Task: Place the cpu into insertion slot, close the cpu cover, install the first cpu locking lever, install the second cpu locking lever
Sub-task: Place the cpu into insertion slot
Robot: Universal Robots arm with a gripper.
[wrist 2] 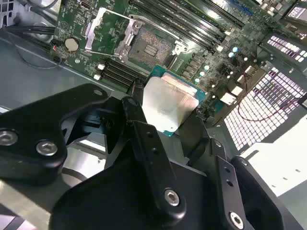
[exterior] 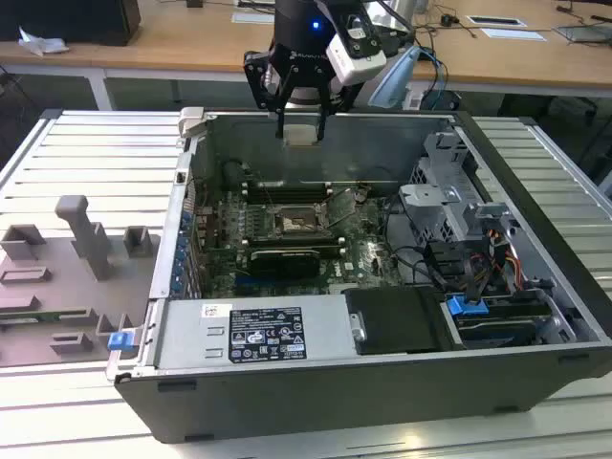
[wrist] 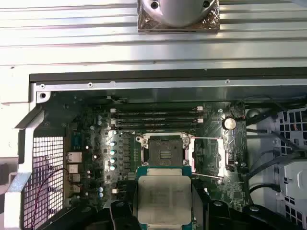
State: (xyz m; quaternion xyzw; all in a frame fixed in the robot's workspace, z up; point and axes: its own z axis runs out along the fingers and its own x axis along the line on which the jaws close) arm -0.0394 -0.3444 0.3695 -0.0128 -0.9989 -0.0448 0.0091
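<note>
Cpu (wrist: 164,199) sits gripped in your claw (wrist: 164,213), and below the claw lies the insertion slot (wrist: 164,151), its cpu cover (wrist 2: 125,37) swung open.

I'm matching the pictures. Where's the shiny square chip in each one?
Exterior view: the cpu hangs in the hand, by the case's far wall.
First wrist view: the cpu, gripped, near the insertion slot.
Second wrist view: the cpu, gripped, beside that slot.
Shared landmark: the insertion slot.
</note>
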